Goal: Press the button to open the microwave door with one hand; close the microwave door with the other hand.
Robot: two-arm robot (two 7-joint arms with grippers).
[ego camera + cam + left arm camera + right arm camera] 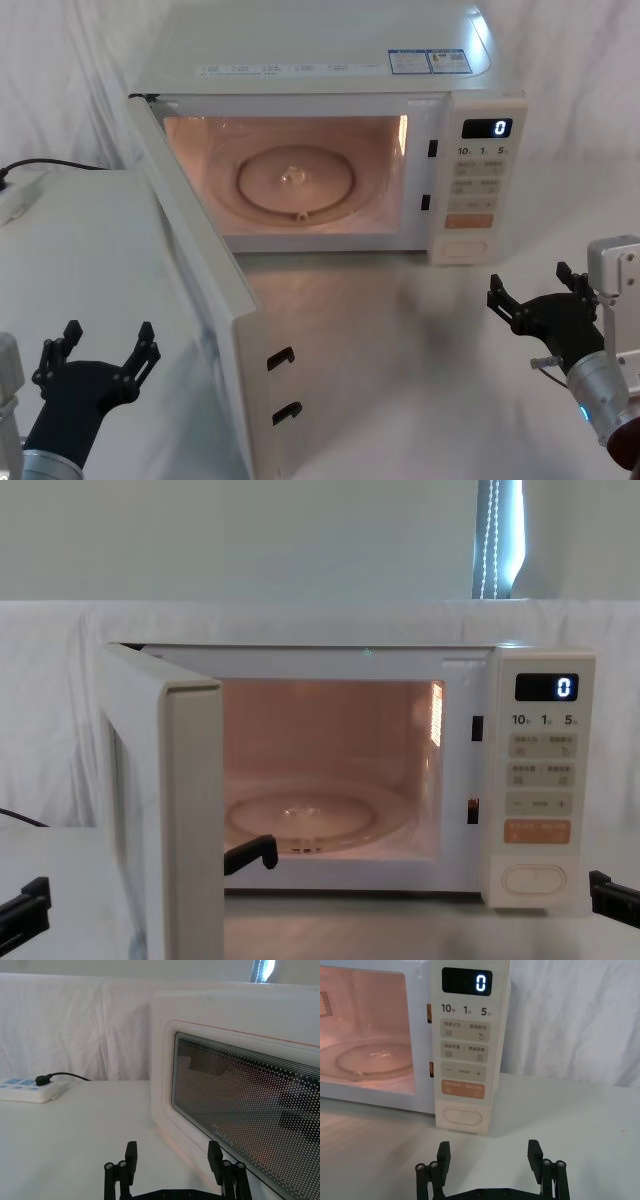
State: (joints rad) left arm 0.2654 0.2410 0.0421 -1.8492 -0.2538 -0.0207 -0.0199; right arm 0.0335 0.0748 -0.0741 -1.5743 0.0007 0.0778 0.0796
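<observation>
The microwave door [205, 290] stands wide open, swung toward me on the left, with the lit cavity and glass turntable showing. Its dark window [250, 1110] faces the left wrist camera, and its edge [190, 820] shows in the chest view. The cream pill-shaped button [466, 247] sits at the bottom of the control panel, under the orange key [463, 1116] [534, 879]. My left gripper [97, 355] is open at the lower left, outside the door, its fingers [131, 1156] close to the window. My right gripper [532, 290] is open, a short way in front of the button [489, 1152].
A white power strip [32, 1091] with a black plug lies on the table at the far left, its cable [50, 165] running back. White cloth hangs behind the table as the backdrop. The display [487, 128] reads 0.
</observation>
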